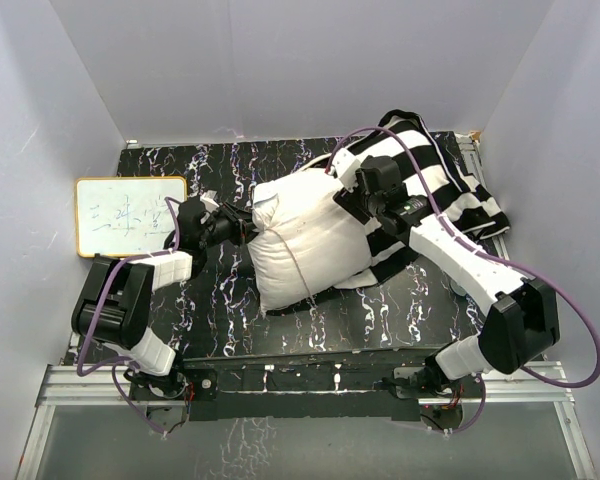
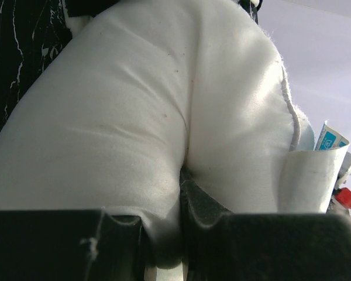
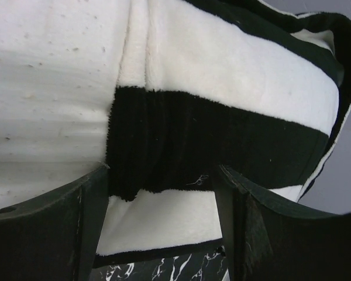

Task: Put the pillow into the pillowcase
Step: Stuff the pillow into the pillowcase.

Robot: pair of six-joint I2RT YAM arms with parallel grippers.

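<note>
The white pillow (image 1: 305,240) lies mid-table, its right end against the black-and-white striped pillowcase (image 1: 448,190). My left gripper (image 1: 242,228) is at the pillow's left end. In the left wrist view this gripper (image 2: 164,219) is shut on a pinch of the pillow (image 2: 134,117) fabric. My right gripper (image 1: 355,195) sits over the pillowcase's edge where it meets the pillow. In the right wrist view this gripper (image 3: 161,193) stands open, with the pillowcase (image 3: 222,134) hem between the wide-apart fingers and the pillow (image 3: 47,88) to the left.
A small whiteboard (image 1: 130,215) lies at the table's left edge. The black marbled table (image 1: 380,310) is boxed in by white walls on three sides. A metal rail (image 1: 300,385) runs along the near edge by the arm bases.
</note>
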